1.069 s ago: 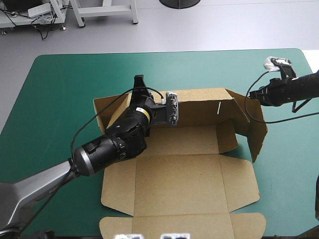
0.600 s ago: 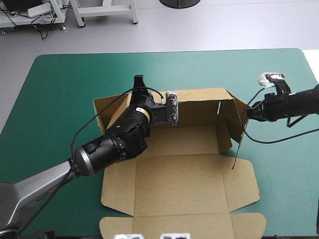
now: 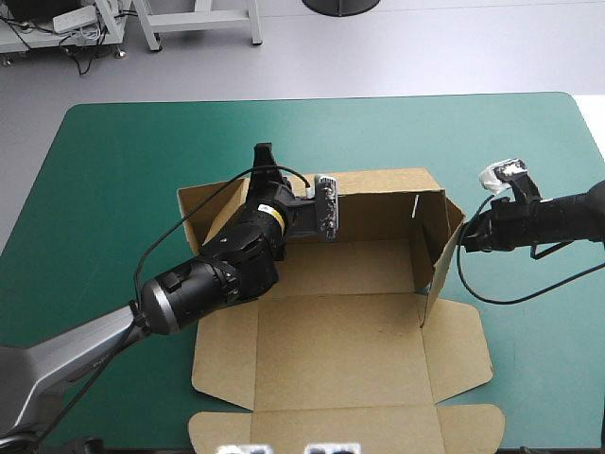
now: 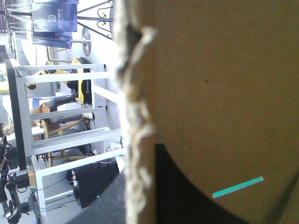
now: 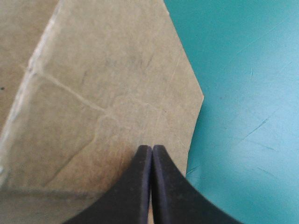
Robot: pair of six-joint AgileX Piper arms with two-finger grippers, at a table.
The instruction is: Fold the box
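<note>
Jaws of the left gripper (image 3: 264, 157) pinch the top edge of the far wall of the box (image 3: 340, 350), all but closed with the board between them. In the left wrist view we see 1 black finger (image 4: 180, 200) flat against the brown board, while the other is mostly hidden behind the board's rough edge. Jaws of the right gripper (image 5: 152, 150) are fully closed and hold nothing. Their joined tip presses the outer face of the box's right wall, which leans inward over the box's floor. We see the box at the middle of the teal-green table (image 3: 123, 170), its far wall upright, its lid panel and 2 side flaps flat on the near side. The left arm covers much of its left wall.
</note>
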